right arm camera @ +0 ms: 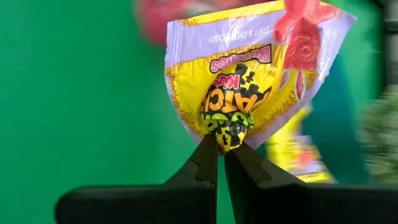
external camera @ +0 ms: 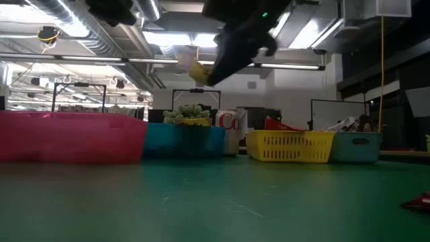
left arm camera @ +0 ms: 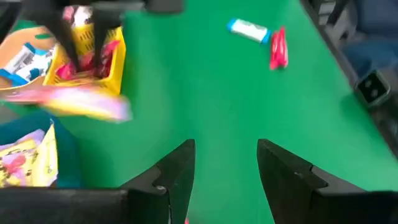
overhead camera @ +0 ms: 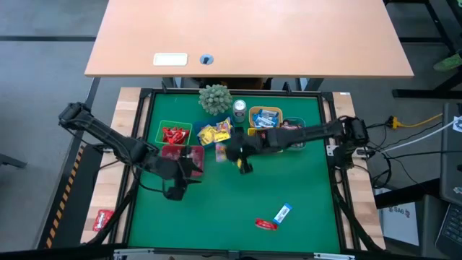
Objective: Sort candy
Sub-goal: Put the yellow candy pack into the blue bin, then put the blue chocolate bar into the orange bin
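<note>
You see a glossy, crinkled yellow plastic candy wrapper (right arm camera: 249, 81), a matt green felt-like tabletop (overhead camera: 231, 195), and plastic lattice yellow bin (external camera: 290, 146).

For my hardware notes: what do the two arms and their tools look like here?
Both arms are dark, jointed and slim. The left tool has two black, wedge-shaped fingers tapering to blunt tips. The right tool has matching black fingers on a black crossbar. No markings are visible.
</note>
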Tool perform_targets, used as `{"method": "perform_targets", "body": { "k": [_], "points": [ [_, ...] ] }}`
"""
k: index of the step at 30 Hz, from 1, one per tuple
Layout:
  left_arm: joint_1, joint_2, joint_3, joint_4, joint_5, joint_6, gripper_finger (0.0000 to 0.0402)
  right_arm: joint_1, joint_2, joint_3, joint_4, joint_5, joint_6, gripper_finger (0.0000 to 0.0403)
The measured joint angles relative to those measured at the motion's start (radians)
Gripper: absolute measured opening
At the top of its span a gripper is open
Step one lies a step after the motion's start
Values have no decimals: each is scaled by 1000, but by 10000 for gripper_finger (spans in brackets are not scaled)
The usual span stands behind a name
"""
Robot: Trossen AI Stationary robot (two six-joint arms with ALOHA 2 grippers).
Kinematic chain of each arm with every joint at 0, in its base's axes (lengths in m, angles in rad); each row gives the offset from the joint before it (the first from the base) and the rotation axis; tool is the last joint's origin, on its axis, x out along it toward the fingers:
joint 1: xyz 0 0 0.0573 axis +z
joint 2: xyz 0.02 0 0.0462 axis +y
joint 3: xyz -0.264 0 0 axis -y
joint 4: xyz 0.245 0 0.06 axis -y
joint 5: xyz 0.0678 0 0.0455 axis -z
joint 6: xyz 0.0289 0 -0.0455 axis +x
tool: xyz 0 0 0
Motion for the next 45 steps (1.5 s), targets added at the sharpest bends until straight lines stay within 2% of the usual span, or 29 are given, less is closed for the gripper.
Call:
{"method": "perform_targets", "body": {
  "k": [4,7,16,19,25,29,31,34,38,42,45],
  "points": [
    [0,-79,-137,182,-6,-8,160,-100,5,0,92,-6,-15,16],
    [0,-91,-200,278,-6,-7,160,-165,8,0,130,-30,-15,17],
    [0,-77,-227,304,-6,-7,160,-274,12,1,176,-64,-15,41],
    [0,-76,-227,304,-6,-7,160,-285,12,1,175,-71,-15,70],
    [0,-76,-227,303,-6,-7,160,-284,12,1,175,-69,-15,155],
    [0,-76,-227,303,-6,-7,160,-283,8,1,154,-69,27,192],
    [0,-76,-227,303,-6,-7,160,-273,-2,11,105,-79,108,201],
    [0,-76,-227,303,-6,-7,160,-254,-15,77,-66,-126,195,204],
    [0,-76,-226,303,-6,-7,160,-194,-18,194,-341,-273,270,204],
    [0,-76,-226,303,-6,-7,160,-93,-19,244,-491,-395,279,205],
    [0,-76,-226,303,-6,-7,160,5,-19,251,-570,-419,274,205]
  ]
}}
